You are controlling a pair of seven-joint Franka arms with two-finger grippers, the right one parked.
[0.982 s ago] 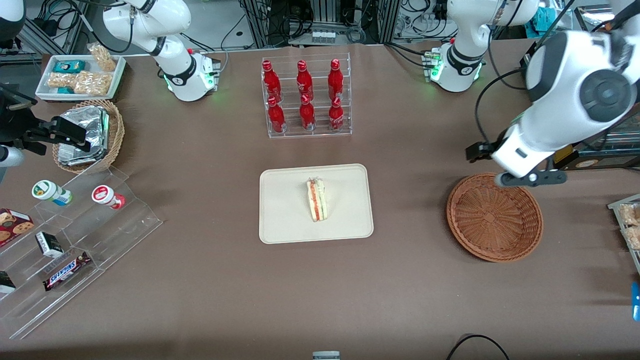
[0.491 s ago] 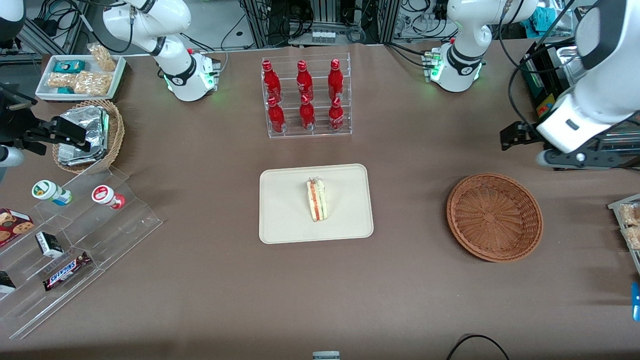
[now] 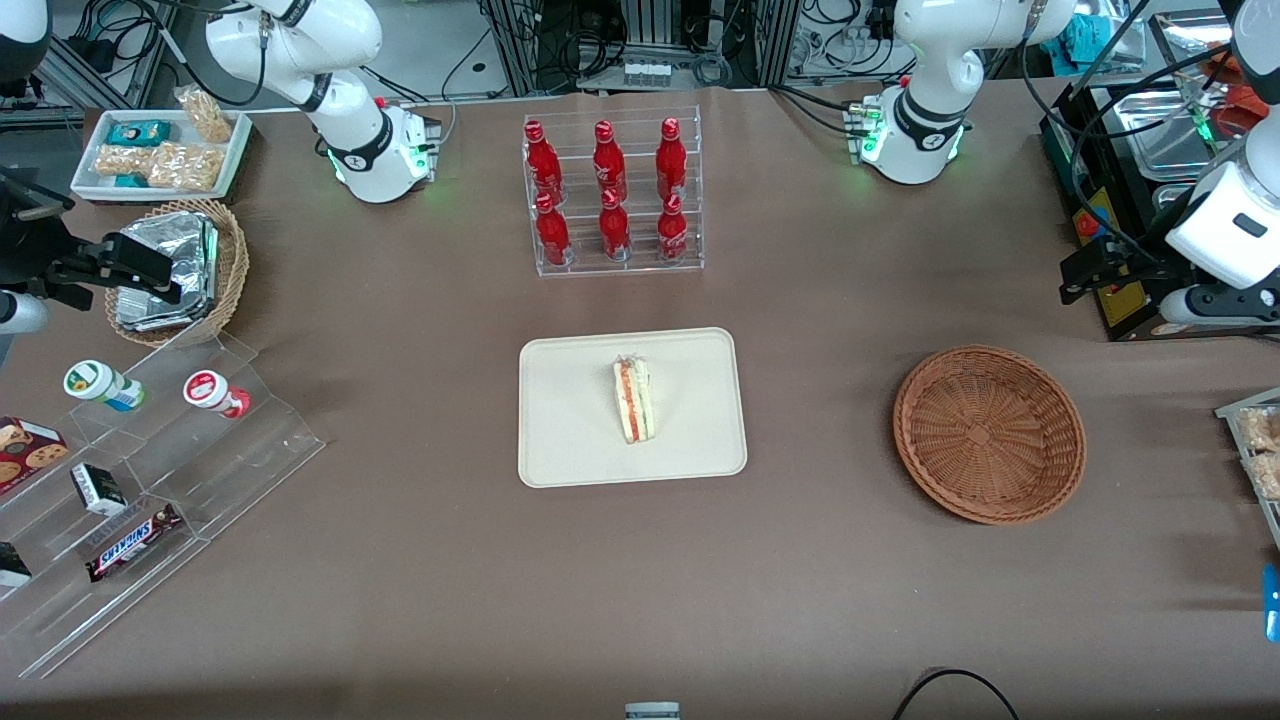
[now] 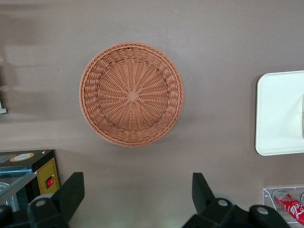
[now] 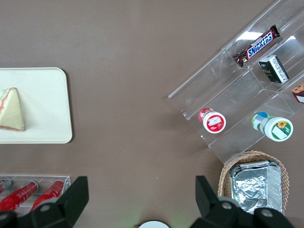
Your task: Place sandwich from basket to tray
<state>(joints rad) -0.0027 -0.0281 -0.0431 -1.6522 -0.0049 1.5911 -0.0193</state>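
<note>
Your claw point(image 4: 133, 190) hangs high over the surface point(image 3: 820, 560), off at the working arm's end, with its two fingers spread wide and nothing between them. In the front view the claw point(image 3: 1090, 275) sits above the table edge, farther from the front camera than the basket point(image 3: 989, 434) and a little more toward the working arm's end.

Directly under the wrist camera you have the basket point(image 4: 131, 94), and its woven bowl shows bare all the way to the centre. There is nothing in it for you to pick.

Move outward from there toward the middle of the surface and you reach the tray point(image 3: 632, 407), well apart from the basket. The sandwich point(image 3: 632, 400) lies on it already, near its middle, with its long axis running from the camera side toward the bottle rack point(image 3: 612, 192). From the parked arm's wrist you can see the sandwich point(image 5: 10, 109) as a flat triangular wedge resting inside the rim of the tray point(image 5: 47, 107).

So the relation that matters is this: the sandwich lies from your claw past the basket, toward the parked arm's end, and the parked arm is the nearer one. Judged from how things lie, the placing looks done, and you have no need to go back down; a retreat is all that seems left.
</note>
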